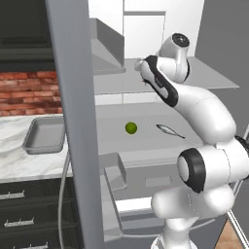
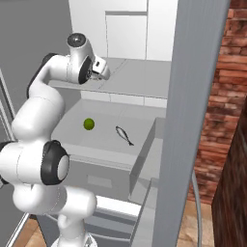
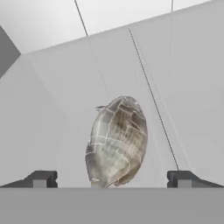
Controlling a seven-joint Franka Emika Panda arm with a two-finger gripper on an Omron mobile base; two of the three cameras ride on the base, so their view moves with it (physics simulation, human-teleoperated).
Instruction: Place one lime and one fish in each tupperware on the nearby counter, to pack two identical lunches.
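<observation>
My gripper (image 3: 112, 178) is open over a pale fridge shelf, its fingertips (image 3: 41, 178) wide apart. A scaly grey-brown fish (image 3: 117, 140) lies on that shelf between and just beyond them, seen end-on and untouched. The hand (image 1: 142, 65) reaches in over the upper shelf (image 2: 140, 77). On the shelf below lie a green lime (image 1: 131, 128) (image 2: 89, 124) and a slim silver fish (image 1: 170, 130) (image 2: 124, 135), a short way apart. One grey tupperware (image 1: 44, 136) sits with nothing in it on the marble counter (image 1: 14, 163) left of the fridge.
The open fridge door's grey edge (image 1: 73, 121) (image 2: 188, 120) stands upright between the shelves and the counter. Grey door bins (image 1: 114, 175) hang beside it. Black drawers (image 1: 29, 214) sit under the counter and a brick wall (image 1: 29, 92) behind it.
</observation>
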